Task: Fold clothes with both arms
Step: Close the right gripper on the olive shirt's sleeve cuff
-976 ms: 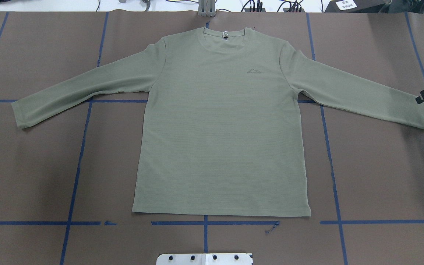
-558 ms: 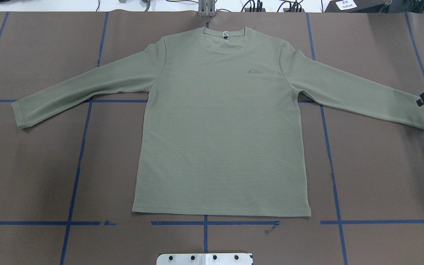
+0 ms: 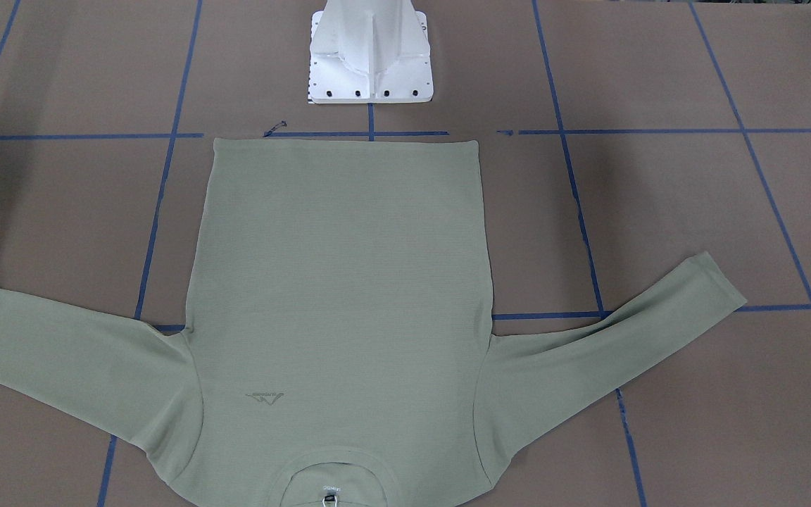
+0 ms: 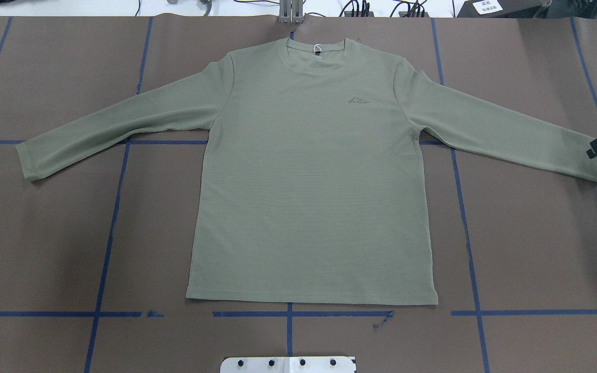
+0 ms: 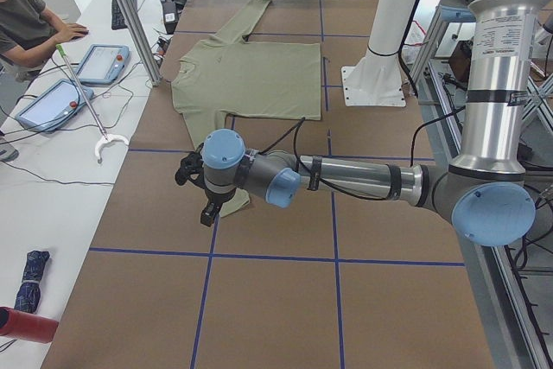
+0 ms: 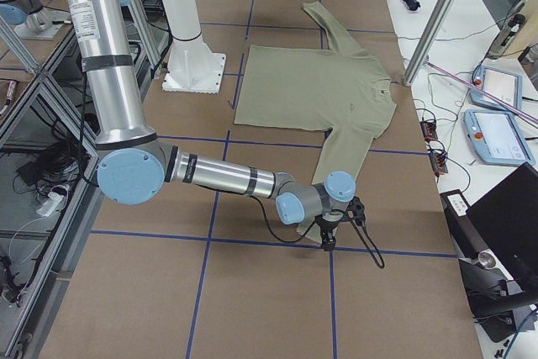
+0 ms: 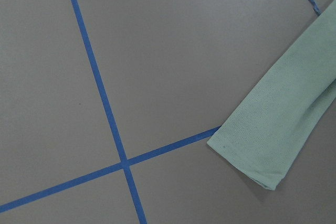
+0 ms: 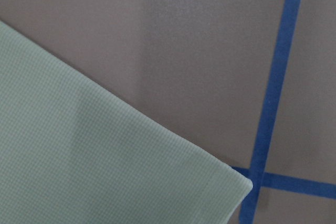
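A pale sage-green long-sleeved shirt lies flat and front up in the middle of the brown table, between two robot arms.

Its body runs lengthwise away from the robot, with the hem near the white pedestal base and the round neck at the far edge. The sleeves spread sideways and slant slightly back toward the robot. At our left, the left gripper hangs near the left cuff; its fingers are parted wide. The fine-ribbed knit is smooth, with a small tonal logo on the chest. At our right, the right gripper points down at the right cuff; its fingers are also wide open.
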Robot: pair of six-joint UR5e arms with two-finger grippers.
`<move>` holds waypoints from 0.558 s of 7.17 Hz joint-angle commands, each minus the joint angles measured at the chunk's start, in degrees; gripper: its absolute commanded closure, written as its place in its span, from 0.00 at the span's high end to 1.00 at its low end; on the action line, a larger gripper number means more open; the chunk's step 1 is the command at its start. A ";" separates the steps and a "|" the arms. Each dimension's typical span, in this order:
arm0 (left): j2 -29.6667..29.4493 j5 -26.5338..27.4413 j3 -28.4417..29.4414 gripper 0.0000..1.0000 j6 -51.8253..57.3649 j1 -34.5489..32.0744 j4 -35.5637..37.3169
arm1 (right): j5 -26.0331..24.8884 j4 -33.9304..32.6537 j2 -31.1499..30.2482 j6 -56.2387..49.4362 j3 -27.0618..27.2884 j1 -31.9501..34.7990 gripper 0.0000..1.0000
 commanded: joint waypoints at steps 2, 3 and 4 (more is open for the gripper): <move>-0.17 -0.07 -0.36 1.00 -0.03 -0.01 0.14 | 0.33 0.03 0.00 0.09 -0.66 -0.36 0.98; -0.26 -0.07 -0.36 1.00 -0.03 0.07 0.14 | 0.51 0.03 0.09 0.18 -0.40 -0.36 0.64; -0.26 -0.07 -0.44 1.00 -0.03 -0.01 0.14 | 0.68 0.03 0.00 0.00 -0.39 -0.36 0.34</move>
